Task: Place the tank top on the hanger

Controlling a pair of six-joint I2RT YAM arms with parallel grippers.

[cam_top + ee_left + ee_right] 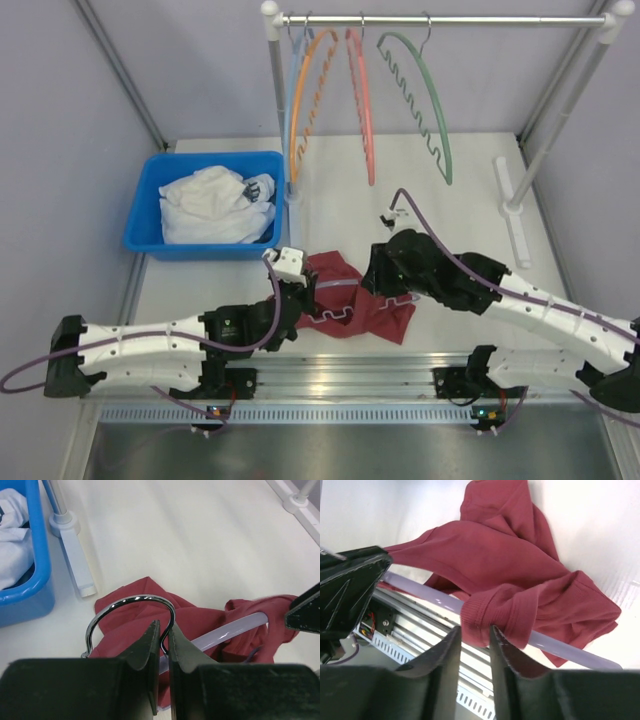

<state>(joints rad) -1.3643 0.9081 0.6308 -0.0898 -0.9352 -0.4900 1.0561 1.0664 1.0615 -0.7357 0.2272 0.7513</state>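
A white tabletop (470, 200) sits between pale grey walls, with a metal clothes rail (440, 19) across the back. Near the front edge the dark red crumpled tank top (385, 322) lies draped over the thin pale lavender plastic hanger (343, 318). The left gripper (164, 627) is clamped on that hanger's neck below the metal hook. The right gripper (475, 630) is nearly closed at a fabric fold; whether it pinches the fold is unclear.
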